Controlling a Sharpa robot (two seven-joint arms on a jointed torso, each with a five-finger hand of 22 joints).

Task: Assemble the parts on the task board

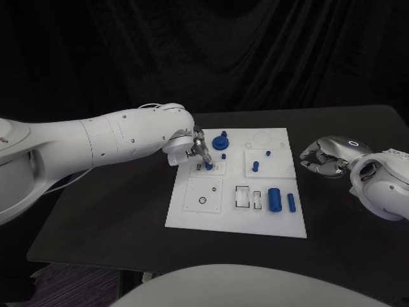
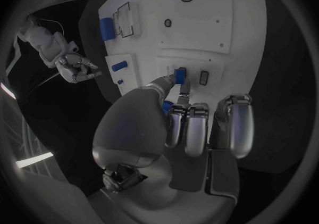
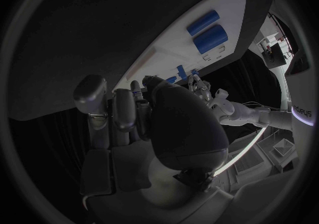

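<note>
Task board [image 1: 237, 214] on black table [image 1: 112, 217]

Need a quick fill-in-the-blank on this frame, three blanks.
1. The left hand pinches a small ___ part over the task board.
2. The right hand is beside the board and holds ___.
3. The table is ___ in colour.

Missing words: blue; nothing; black

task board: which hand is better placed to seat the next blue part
Left, probably. The left hand is already over the task board, pinching a small blue part at a slot. The right hand hangs curled beside the board's edge, off it, holding nothing.
</note>
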